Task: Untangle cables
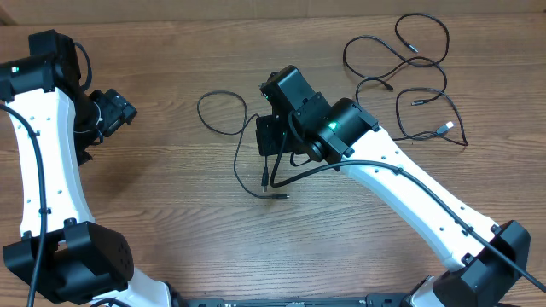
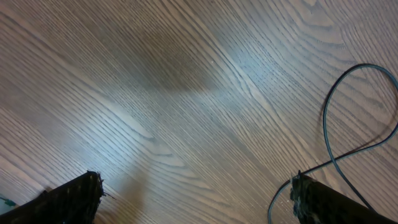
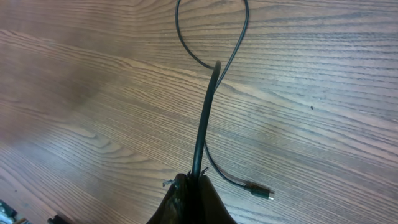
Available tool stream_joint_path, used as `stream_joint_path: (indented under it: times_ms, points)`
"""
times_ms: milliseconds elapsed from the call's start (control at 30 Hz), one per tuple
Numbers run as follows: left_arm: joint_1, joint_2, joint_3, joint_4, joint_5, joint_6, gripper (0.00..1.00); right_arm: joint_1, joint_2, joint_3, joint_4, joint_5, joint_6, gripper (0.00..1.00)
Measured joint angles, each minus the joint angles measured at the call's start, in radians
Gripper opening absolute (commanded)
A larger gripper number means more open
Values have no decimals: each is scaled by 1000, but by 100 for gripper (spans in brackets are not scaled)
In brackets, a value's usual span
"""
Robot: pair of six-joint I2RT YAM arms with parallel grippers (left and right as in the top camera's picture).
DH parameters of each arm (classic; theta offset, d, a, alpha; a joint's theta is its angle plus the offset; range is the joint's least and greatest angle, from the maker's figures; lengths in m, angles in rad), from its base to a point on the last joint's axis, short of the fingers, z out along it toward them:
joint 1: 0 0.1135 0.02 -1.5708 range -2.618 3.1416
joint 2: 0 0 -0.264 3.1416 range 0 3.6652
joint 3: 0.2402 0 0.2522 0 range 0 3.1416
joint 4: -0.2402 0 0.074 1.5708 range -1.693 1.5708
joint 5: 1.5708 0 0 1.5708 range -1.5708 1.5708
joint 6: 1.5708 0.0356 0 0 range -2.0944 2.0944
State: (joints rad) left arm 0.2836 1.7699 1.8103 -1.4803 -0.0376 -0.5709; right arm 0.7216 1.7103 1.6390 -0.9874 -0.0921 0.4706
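Observation:
A thin black cable [image 1: 223, 115] loops across the table's middle, one plug end [image 1: 277, 195] lying near the right gripper, the other hanging from it. My right gripper [image 1: 271, 147] is shut on this cable [image 3: 208, 112] and pinches a strand that hangs from its fingertips [image 3: 198, 179]; one plug end [image 3: 260, 191] lies on the wood beside it. More loose black cables [image 1: 401, 68] lie spread at the back right. My left gripper [image 1: 115, 111] is open and empty at the far left; its fingertips [image 2: 196, 196] hover over bare wood, with a cable loop [image 2: 348, 118] at the right.
The wooden table [image 1: 171, 213] carries both white arms. The right arm's own thicker black cable [image 1: 409, 183] runs along its link. The left arm's base [image 1: 77, 264] stands at the front left.

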Motion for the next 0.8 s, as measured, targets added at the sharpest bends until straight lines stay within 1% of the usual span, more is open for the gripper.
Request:
stream_joint_path:
  times_ms: [367,400,667,700,800]
  points:
    - [0,0,0,0,0,0,100,0,0,0,-15,-5,0,5]
    - [0,0,0,0,0,0,99,0,0,0,-13,-5,0,6]
    - [0,0,0,0,0,0,100,0,0,0,30,-6,1,6]
    - [0,0,0,0,0,0,100,0,0,0,31,-6,1,8]
    - [0,0,0,0,0,0,100,0,0,0,42,-5,0,21]
